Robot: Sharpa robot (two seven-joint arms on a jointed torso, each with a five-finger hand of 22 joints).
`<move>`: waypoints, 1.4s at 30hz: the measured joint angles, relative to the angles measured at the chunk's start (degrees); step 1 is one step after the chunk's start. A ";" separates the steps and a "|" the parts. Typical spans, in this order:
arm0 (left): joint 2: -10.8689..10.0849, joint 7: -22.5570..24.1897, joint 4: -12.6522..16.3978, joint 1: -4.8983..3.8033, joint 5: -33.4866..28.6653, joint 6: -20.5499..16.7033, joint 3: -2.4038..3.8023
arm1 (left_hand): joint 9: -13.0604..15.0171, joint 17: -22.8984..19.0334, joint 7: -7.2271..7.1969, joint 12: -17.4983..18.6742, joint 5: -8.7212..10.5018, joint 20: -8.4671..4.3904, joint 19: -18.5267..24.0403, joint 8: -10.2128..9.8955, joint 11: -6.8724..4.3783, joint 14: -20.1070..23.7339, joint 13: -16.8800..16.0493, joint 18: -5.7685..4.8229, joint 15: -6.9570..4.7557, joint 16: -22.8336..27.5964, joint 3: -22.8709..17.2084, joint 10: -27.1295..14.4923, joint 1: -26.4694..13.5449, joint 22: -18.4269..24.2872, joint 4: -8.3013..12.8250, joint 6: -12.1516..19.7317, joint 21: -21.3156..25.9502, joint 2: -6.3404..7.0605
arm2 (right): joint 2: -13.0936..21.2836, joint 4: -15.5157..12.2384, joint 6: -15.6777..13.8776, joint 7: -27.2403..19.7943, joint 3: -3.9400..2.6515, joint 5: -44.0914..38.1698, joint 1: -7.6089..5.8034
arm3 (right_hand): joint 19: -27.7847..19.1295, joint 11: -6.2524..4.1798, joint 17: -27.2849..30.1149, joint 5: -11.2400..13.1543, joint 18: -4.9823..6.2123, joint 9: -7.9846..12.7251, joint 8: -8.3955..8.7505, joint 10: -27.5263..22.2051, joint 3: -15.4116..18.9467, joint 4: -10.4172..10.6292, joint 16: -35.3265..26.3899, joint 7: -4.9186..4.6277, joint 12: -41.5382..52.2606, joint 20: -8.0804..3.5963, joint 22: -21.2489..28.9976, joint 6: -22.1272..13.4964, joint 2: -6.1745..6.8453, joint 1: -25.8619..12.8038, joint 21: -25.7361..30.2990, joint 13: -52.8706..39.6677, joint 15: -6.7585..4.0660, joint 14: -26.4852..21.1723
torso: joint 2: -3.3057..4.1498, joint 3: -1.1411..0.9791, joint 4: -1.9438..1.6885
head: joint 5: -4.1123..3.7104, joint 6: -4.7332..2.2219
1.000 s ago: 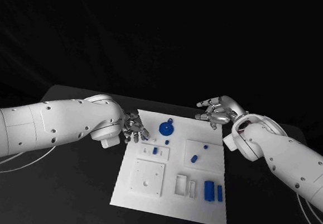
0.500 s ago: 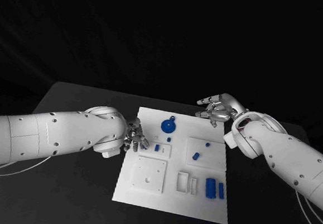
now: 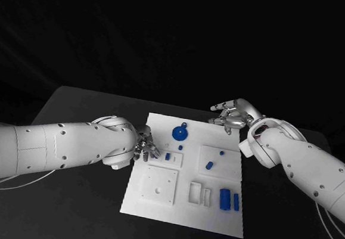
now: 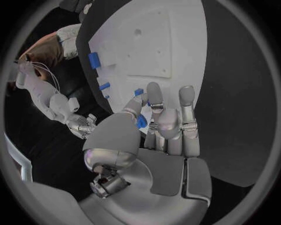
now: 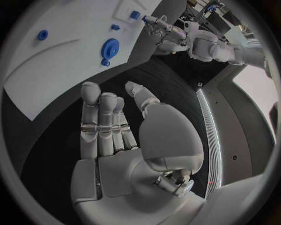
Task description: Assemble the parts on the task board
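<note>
The white task board [image 3: 147, 212] lies in the middle of the table. A round blue part [image 3: 179, 134] sits near its far edge, and small blue parts [image 3: 209, 165] stand further in. Two blue cylinders [image 3: 229, 201] lie at its right side. My left hand [image 3: 145, 146] hovers at the board's left edge with its fingers stretched toward a small blue peg [image 3: 167, 154] and holds a small blue piece. In the left wrist view this left hand [image 4: 166, 126] has blue pieces [image 4: 139, 92] just past its fingertips. My right hand [image 3: 232, 116] is open beyond the board's far right corner.
A square white plate [image 3: 159, 187] with a hole lies on the board's near left, with narrow white slots [image 3: 199, 195] beside it. In the right wrist view the right hand [image 5: 114, 136] is over dark table, and the board [image 5: 53, 75] and the round blue part [image 5: 109, 48] lie beyond it.
My left hand has slid a little nearer along the board's left edge as the left arm swung in. The right hand has hardly moved. The head camera has shifted slightly.
</note>
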State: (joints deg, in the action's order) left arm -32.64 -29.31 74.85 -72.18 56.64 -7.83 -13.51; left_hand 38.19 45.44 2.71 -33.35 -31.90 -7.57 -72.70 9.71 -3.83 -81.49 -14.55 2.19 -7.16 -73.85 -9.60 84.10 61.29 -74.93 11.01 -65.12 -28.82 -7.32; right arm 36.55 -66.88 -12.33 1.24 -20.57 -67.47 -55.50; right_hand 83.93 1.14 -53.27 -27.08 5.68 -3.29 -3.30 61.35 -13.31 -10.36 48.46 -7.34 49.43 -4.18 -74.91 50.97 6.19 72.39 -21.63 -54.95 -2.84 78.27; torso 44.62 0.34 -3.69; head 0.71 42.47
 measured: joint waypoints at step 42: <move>2.12 0.22 -2.61 1.38 5.13 -1.72 0.07 | 7.07 0.14 0.20 -0.21 -0.46 0.00 0.01 -0.15 -0.01 0.01 0.16 0.00 0.01 0.00 0.15 -0.01 0.01 0.02 0.16 -0.20 -0.23 0.01 | 0.21 -0.17 0.19 0.00 0.00 -0.09 0.05 | 0.00 0.00 0.00 0.00 0.00 -0.05 0.00 0.00 -0.16 -0.16 -0.20 0.00 0.00 0.00 0.00 0.00 -0.25 -0.24 0.00 -0.01 0.00 0.00 | 0.04 0.07 -0.03 | -0.08 0.32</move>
State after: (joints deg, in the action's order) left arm -30.52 -29.09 72.24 -70.81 61.77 -9.56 -13.44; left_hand 45.26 45.58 2.91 -33.55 -32.35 -7.57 -72.70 9.56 -3.84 -81.49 -14.39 2.19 -7.14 -73.84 -9.45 84.09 61.30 -74.91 11.18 -65.32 -29.05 -7.31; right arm 36.76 -67.06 -12.14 1.24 -20.57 -67.56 -55.45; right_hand 83.93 1.14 -53.28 -27.07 5.68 -3.34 -3.30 61.34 -13.47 -10.52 48.25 -7.34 49.43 -4.18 -74.90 50.97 5.94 72.14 -21.63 -54.96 -2.84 78.27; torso 44.66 0.41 -3.72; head 0.63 42.80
